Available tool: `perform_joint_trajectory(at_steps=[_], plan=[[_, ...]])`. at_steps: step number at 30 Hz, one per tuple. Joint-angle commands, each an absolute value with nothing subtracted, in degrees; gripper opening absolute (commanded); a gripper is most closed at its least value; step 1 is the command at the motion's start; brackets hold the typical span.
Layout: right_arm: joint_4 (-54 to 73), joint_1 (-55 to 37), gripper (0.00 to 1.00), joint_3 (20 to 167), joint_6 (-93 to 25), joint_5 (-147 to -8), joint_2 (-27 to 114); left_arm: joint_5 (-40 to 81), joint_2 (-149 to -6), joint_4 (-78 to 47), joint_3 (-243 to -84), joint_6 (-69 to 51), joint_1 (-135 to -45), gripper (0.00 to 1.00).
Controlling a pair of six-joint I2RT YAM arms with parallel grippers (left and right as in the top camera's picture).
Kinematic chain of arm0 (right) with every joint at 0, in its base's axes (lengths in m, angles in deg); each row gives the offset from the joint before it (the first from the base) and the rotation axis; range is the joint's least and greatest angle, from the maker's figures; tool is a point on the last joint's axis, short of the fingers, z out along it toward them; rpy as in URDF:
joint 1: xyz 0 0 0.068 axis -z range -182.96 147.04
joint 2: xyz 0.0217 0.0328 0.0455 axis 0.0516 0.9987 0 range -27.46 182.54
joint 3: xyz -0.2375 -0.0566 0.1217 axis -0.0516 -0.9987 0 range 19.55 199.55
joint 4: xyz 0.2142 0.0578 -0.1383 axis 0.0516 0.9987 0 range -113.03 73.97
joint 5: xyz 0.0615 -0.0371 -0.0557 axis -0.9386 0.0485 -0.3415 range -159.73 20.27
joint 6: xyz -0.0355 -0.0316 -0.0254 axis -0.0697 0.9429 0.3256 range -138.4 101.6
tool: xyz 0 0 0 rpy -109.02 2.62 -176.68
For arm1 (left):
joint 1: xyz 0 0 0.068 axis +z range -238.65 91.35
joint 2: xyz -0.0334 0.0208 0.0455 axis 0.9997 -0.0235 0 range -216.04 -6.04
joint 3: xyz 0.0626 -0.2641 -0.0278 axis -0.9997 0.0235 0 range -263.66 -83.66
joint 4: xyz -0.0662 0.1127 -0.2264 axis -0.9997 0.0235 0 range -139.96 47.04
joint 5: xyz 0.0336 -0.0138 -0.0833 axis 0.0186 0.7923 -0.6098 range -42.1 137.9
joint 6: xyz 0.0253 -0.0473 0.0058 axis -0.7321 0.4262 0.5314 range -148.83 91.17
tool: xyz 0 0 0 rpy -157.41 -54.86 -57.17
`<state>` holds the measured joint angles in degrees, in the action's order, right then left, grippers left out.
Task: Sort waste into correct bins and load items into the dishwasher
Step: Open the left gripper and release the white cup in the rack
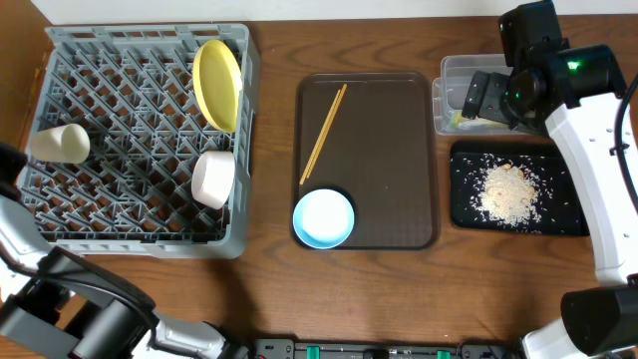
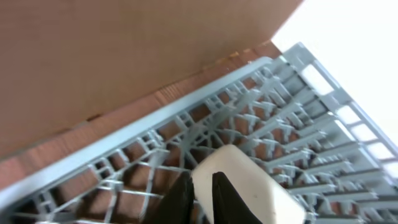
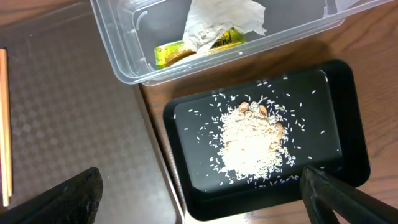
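Observation:
The grey dish rack [image 1: 140,214] holds the yellow plate [image 1: 217,83] on edge, the white bowl [image 1: 213,179] and the cream cup [image 1: 58,143]. In the left wrist view my left gripper [image 2: 202,182] is closing on the cream cup's [image 2: 249,186] rim, one finger inside, over the rack [image 2: 124,149]. My right gripper [image 3: 199,199] is wide open and empty, above the clear tub [image 1: 446,70] in the overhead view [image 1: 477,97]. The tub [image 3: 124,37] holds the green wrapper [image 3: 199,48] and white paper [image 3: 217,22]. Rice scraps [image 3: 252,140] lie in the black tray [image 3: 336,93].
The dark brown serving tray [image 1: 389,160] in the middle carries the chopsticks [image 1: 324,132] and the light blue bowl [image 1: 323,218] at its front left corner. The black tray [image 1: 568,214] lies right of it, in front of the tub.

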<state>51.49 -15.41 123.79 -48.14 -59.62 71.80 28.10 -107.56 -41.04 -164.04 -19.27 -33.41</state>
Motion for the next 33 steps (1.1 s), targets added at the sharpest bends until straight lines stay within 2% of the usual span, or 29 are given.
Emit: perform_joint_trajectory(at_steps=[1,7,11,20,27,33], plan=[[51.54,-15.34,0.99,123.95,-48.55,-59.03,71.24,21.57,-108.46,-41.73,-164.36,-17.98,-33.98,0.11],[51.54,-15.34,0.99,123.95,-48.55,-59.03,71.24,17.46,-111.87,-39.72,-164.36,-18.02,-34.5,0.1],[51.54,-15.34,0.99,123.95,-48.55,-59.05,71.24,8.54,-114.31,-40.69,-164.36,-18.02,-34.5,0.08],[51.54,-15.34,0.99,123.95,-48.55,-59.05,71.24,6.03,-114.33,-40.69,-164.36,-18.02,-34.5,0.08],[51.54,-15.34,0.99,123.95,-48.55,-59.05,71.24,-2.67,-114.25,-45.43,-164.36,-17.28,-34.5,0.08],[51.54,-15.34,0.99,123.95,-48.57,-59.05,71.24,-0.37,-114.27,-44.66,-164.36,-17.13,-34.53,0.08]])
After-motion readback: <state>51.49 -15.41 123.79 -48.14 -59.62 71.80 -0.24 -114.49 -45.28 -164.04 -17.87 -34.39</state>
